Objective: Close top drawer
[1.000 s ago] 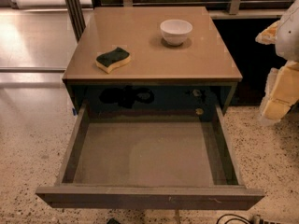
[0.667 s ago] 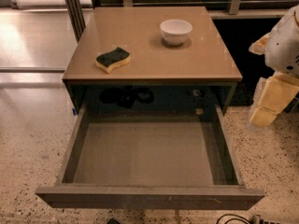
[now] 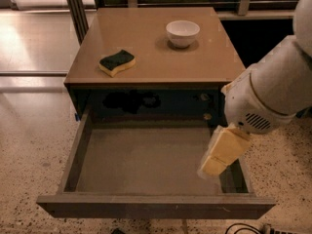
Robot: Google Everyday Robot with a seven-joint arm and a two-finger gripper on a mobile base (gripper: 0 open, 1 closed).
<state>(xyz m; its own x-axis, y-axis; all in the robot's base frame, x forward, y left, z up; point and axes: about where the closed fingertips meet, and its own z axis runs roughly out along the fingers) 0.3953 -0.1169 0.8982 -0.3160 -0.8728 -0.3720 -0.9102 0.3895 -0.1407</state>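
the arm point(image 3: 280, 82) is showing as a thick, smooth white shell, its rounded segments meeting at a thin dark seam. the wrist housing point(image 3: 243, 104) is bulging into a ball-like shape and is carrying a small oval grille point(image 3: 258, 123) of dark slots low on its side. warm light is tinting the white plastic slightly cream. below the wrist, the gripper point(image 3: 210, 165) is appearing as a pale yellow, blocky piece with softly rounded edges, paler towards its tip, and it is hanging over the right side of the open top drawer point(image 3: 156, 206).
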